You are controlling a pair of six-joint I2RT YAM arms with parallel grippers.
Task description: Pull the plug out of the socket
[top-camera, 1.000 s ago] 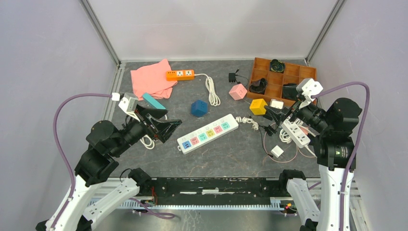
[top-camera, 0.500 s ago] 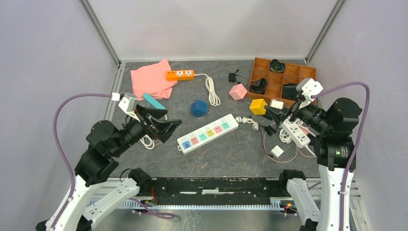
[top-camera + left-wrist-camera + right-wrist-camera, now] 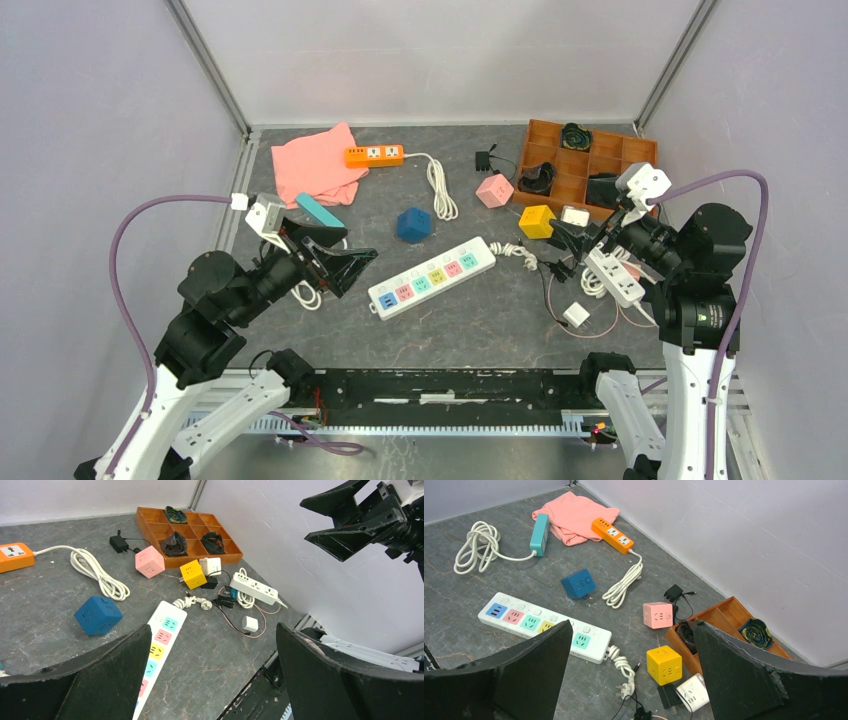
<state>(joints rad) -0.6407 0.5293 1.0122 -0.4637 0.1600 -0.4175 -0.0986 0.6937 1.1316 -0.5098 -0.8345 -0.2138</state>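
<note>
socket (image 3: 432,277) mid-table; long axis 8-to-2 o'clock | left gripper (image 3: 358,272) spread, holding nothing; socket's end near, at its 3 o'clock | right gripper (image 3: 555,243) spread, holding nothing; socket farther off, at its 9 o'clock | left arm nearer

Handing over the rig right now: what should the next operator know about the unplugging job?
Left gripper: open, empty, raised at left-centre.
Right gripper: open, empty, raised at the right side.
Long white power strip with pastel outlets: lying flat in the middle, its bundled white cord at the right end.
Done: the top view shows no plug seated in any outlet, so the pull looks finished.
Left: verify before retracting.
</note>
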